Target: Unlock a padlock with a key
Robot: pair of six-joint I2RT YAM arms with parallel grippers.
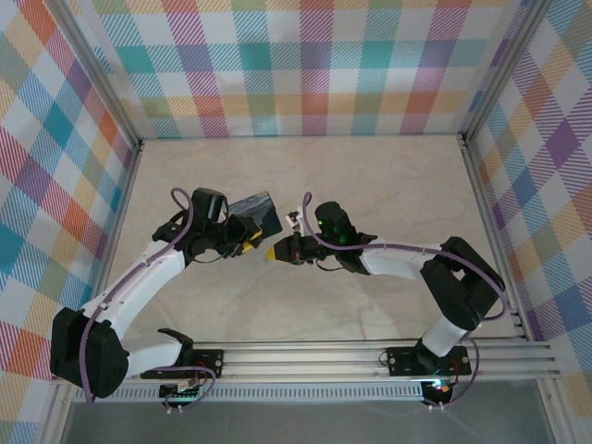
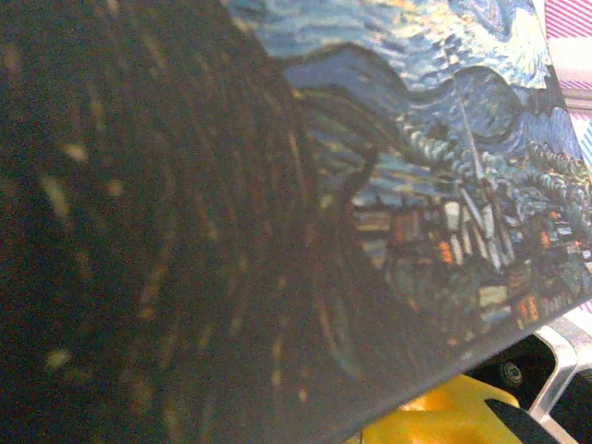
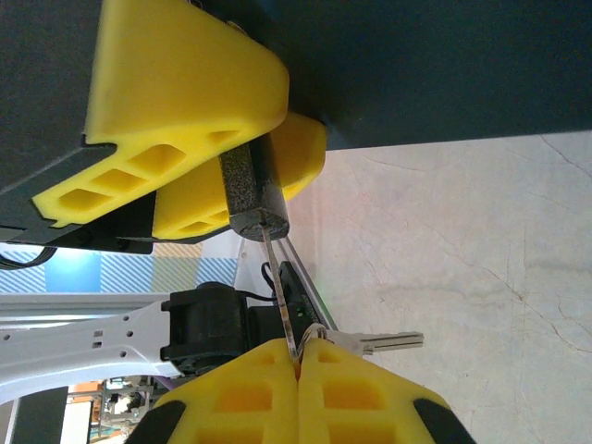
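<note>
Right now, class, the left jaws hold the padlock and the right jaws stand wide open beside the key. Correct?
No: the right wrist view shows the right jaws shut on the key, not open. The left jaws do hold the padlock.

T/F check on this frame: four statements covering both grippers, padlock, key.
1. The left gripper is clamped on the padlock. True.
2. The right gripper stands wide open. False: its fingers are shut on the key.
3. A spare key dangles beside the pinched one. True.
4. The two grippers sit at opposite ends of the table. False: they meet tip to tip near its middle.
</note>
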